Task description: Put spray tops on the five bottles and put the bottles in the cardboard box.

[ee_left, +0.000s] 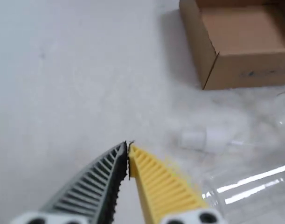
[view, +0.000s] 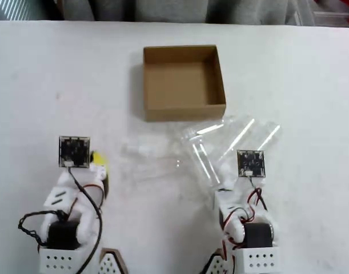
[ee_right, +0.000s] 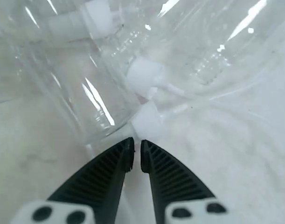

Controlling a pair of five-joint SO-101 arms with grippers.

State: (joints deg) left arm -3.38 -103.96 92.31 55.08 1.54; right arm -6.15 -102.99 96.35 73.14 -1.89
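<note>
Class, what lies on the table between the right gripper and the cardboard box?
Clear bottles and white spray tops lie jumbled between the right gripper and the cardboard box, seen in the high and right wrist views.

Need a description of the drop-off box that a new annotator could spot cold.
On the white table, look at the far half, about centred. The cardboard box sits there, open and empty, just beyond a heap of clear bottles. It is the only brown, opaque thing; its neighbours are clear plastic.
</note>
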